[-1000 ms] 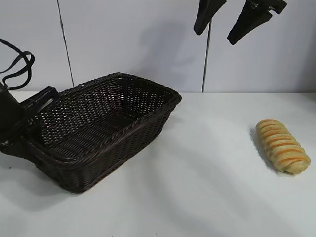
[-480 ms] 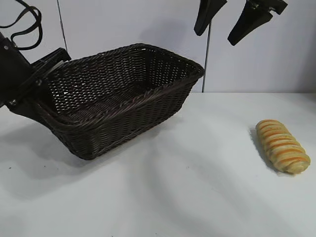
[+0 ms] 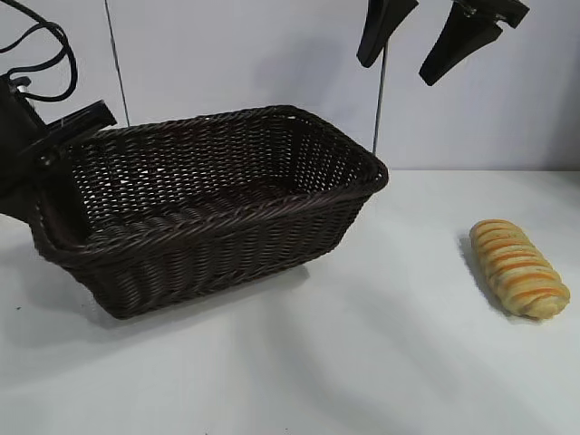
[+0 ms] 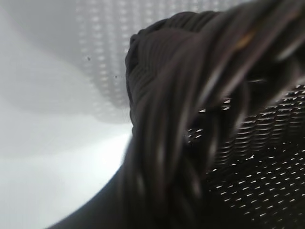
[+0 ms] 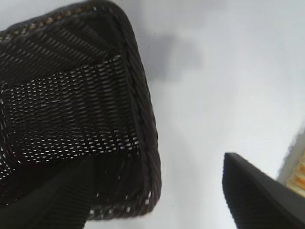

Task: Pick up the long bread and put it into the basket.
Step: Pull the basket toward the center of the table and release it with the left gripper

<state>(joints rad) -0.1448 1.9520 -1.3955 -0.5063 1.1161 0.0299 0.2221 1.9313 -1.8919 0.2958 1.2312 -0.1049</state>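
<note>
left gripper [image 3: 54, 149] clamps the basket [image 3: 227, 227] rim, lifting that end; right gripper [image 3: 426, 41] hangs agape, empty, above; long bread [image 3: 518, 267] lies well right of basket.

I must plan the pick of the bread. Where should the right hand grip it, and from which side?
Probably across the middle of the bread, coming from above. It lies flat on the table with open space all round, and its long axis runs diagonally, so the fingers should close over the narrow width, along the stripes. The right hand hangs open high above.
</note>
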